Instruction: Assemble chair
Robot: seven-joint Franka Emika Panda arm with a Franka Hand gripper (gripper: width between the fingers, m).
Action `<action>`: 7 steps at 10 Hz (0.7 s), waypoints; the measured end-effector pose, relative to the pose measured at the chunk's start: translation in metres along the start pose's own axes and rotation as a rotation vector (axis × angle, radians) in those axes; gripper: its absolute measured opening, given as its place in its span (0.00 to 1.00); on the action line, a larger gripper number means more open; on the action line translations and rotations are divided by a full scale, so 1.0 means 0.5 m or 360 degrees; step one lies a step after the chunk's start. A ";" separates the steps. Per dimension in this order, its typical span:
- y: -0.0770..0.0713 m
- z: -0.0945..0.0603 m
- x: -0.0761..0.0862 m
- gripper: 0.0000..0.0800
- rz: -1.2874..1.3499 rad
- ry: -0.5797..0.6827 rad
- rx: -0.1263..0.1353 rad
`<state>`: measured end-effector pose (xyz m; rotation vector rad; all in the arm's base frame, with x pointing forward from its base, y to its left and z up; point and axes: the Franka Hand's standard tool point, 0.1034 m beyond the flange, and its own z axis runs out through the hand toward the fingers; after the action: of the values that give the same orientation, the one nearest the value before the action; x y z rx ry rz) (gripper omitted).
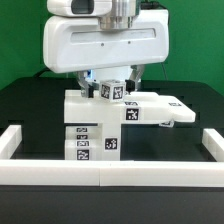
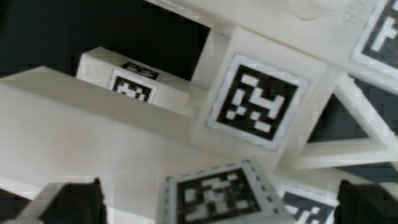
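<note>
The chair [image 1: 100, 125] is a cluster of white tagged blocks and slabs in the middle of the black table, with a flat slab [image 1: 155, 108] reaching toward the exterior view's right. My gripper [image 1: 110, 82] hangs straight down over its top, right above a small tagged piece [image 1: 112, 92]. In the wrist view the gripper [image 2: 217, 205] is open, with its dark fingers [image 2: 71, 205] standing wide apart on either side of that tagged piece [image 2: 222, 195] and gaps showing. A slab face with a large tag [image 2: 258, 100] and a smaller tagged block [image 2: 128, 78] lie beyond. The chair's front parts hide most of its rear.
A long low white border rail [image 1: 110, 178] runs along the front, with side pieces at the exterior view's left [image 1: 15, 140] and right [image 1: 212, 145]. The black table [image 1: 30, 105] surrounds the chair. A green backdrop stands behind.
</note>
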<state>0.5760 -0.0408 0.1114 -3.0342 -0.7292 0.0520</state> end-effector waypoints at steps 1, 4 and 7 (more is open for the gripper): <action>0.001 0.000 0.000 0.81 0.0005 0.0000 0.0000; 0.001 0.000 -0.001 0.49 0.0005 0.0000 0.0000; 0.001 0.000 -0.001 0.36 0.0075 0.0000 0.0001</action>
<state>0.5758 -0.0412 0.1112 -3.0508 -0.6574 0.0530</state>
